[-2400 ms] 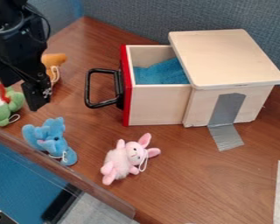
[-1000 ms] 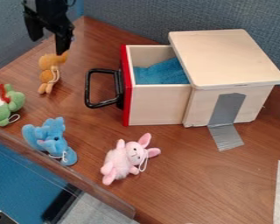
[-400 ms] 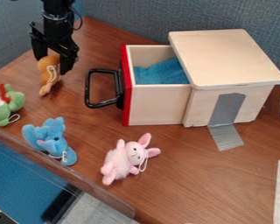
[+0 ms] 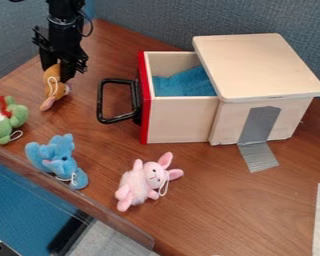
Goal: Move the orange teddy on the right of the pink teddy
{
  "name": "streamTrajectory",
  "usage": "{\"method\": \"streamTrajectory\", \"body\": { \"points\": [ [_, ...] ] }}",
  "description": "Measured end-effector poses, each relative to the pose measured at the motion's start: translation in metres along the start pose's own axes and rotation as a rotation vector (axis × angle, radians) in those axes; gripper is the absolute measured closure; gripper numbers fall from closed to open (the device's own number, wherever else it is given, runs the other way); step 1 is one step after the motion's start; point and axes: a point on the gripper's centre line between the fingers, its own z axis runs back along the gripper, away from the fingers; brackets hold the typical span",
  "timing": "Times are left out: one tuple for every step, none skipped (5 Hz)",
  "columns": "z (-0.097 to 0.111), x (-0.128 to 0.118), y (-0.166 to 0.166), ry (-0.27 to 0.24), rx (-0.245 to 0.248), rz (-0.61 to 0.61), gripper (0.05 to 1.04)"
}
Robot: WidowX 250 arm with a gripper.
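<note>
The black gripper [image 4: 56, 69] points down at the upper left of the table, shut on the orange teddy [image 4: 54, 91], with a finger on either side of its upper part. The teddy hangs or leans at a tilt below the fingers, its lower end toward the front; whether it touches the table I cannot tell. Farther front, near the middle, the pink teddy [image 4: 138, 183] lies on the table with its ears toward the right.
A blue toy [image 4: 58, 161] lies left of the pink teddy, and a green toy [image 4: 14, 116] sits at the left edge. The wooden box [image 4: 259, 70] stands at the back with its red-fronted drawer pulled out and the black handle [image 4: 102, 101] facing left.
The gripper came back and down over the orange teddy, and its fingers drew together on it. The teddy has turned and tilted between them. The other toys have stayed put.
</note>
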Motion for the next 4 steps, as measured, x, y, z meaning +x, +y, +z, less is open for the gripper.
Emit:
{"method": "streamTrajectory", "body": {
  "points": [
    [0.035,-0.001,0.005,-0.051,0.005,0.030,0.747],
    [0.084,-0.010,-0.003,-0.124,0.021,0.058,0.761],
    [0.135,-0.024,-0.048,-0.217,-0.009,-0.009,0.761],
    [0.159,-0.040,-0.089,-0.279,-0.049,-0.094,0.761]
  ]
}}
